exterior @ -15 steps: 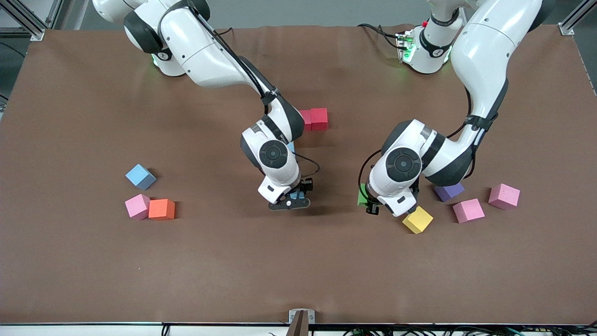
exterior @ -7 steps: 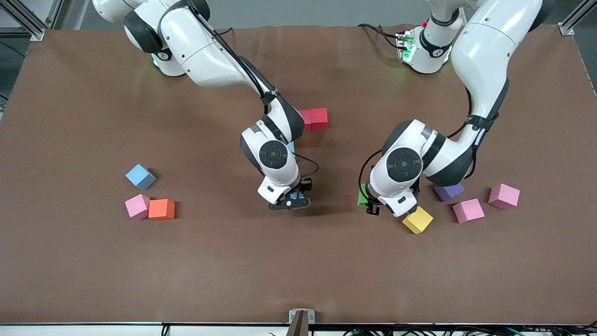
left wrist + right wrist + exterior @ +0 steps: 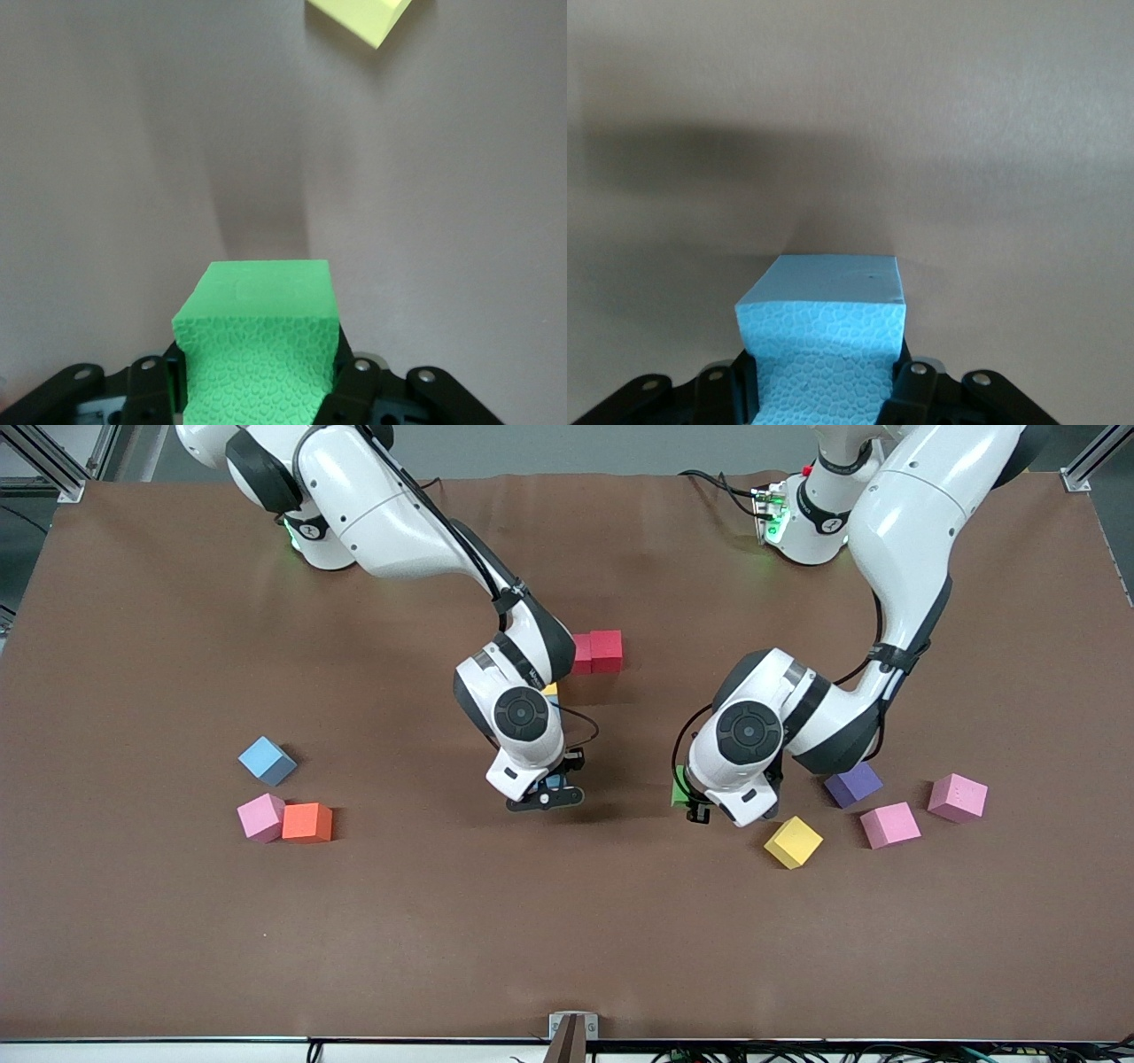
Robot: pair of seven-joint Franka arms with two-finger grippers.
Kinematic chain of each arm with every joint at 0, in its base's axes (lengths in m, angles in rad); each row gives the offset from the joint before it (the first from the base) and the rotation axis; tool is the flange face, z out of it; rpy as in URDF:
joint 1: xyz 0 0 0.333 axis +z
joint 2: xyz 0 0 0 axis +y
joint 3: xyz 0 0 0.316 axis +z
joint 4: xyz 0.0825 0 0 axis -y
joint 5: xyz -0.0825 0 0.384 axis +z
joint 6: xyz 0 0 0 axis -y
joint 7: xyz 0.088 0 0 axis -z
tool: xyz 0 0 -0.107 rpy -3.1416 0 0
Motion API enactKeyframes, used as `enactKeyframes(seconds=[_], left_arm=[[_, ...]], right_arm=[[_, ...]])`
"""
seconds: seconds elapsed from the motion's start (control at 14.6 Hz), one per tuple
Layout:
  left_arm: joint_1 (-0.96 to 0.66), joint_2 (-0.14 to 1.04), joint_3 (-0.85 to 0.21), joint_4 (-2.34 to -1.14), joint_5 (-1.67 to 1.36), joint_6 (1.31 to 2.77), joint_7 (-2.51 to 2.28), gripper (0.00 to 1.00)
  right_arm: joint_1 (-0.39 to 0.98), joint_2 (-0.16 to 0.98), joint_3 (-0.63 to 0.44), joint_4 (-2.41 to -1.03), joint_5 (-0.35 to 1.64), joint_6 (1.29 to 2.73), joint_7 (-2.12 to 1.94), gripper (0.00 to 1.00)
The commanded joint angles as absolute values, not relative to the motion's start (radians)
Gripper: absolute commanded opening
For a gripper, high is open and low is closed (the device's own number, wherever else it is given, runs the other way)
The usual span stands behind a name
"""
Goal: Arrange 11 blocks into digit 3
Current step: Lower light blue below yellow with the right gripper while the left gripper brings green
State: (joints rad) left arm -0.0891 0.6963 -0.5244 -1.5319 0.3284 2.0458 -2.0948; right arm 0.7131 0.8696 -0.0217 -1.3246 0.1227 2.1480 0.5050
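Observation:
My left gripper (image 3: 694,804) is shut on a green block (image 3: 679,787), held well above the bare table beside a yellow block (image 3: 793,841). In the left wrist view the green block (image 3: 257,341) fills the jaws of the left gripper (image 3: 257,390), with the yellow block (image 3: 359,18) at the edge. My right gripper (image 3: 547,792) is shut on a light blue block (image 3: 555,782) above bare table at mid-table. In the right wrist view that blue block (image 3: 824,341) sits between the jaws of the right gripper (image 3: 824,390). Two red blocks (image 3: 598,651) touch side by side. A yellow block's corner (image 3: 550,689) shows under the right wrist.
Toward the left arm's end lie a purple block (image 3: 853,784) and two pink blocks (image 3: 889,824) (image 3: 957,796). Toward the right arm's end lie a light blue block (image 3: 266,760), a pink block (image 3: 260,817) and an orange block (image 3: 306,822), the last two touching.
My left gripper has moved with the green block away from the yellow block, toward mid-table. My right gripper has shifted slightly with the blue block, uncovering a yellow corner under its wrist.

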Motion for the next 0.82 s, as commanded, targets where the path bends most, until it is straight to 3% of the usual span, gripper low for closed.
enactKeyframes(seconds=[0.0, 0.34, 0.75], left_arm=[[-0.084, 0.672, -0.554, -1.598, 0.314, 2.106, -2.158, 0.04], [-0.081, 0.657, -0.597, -1.647, 0.319, 2.114, -2.201, 0.04], [-0.084, 0.637, -0.62, -1.701, 0.322, 2.132, -2.267, 0.04]], right_arm=[[0.732, 0.825, -0.023, -1.437, 0.127, 2.157, 0.497, 0.23], [0.741, 0.781, -0.017, -1.547, 0.129, 2.258, 0.494, 0.24], [0.749, 0.781, -0.015, -1.552, 0.133, 2.264, 0.494, 0.24]])
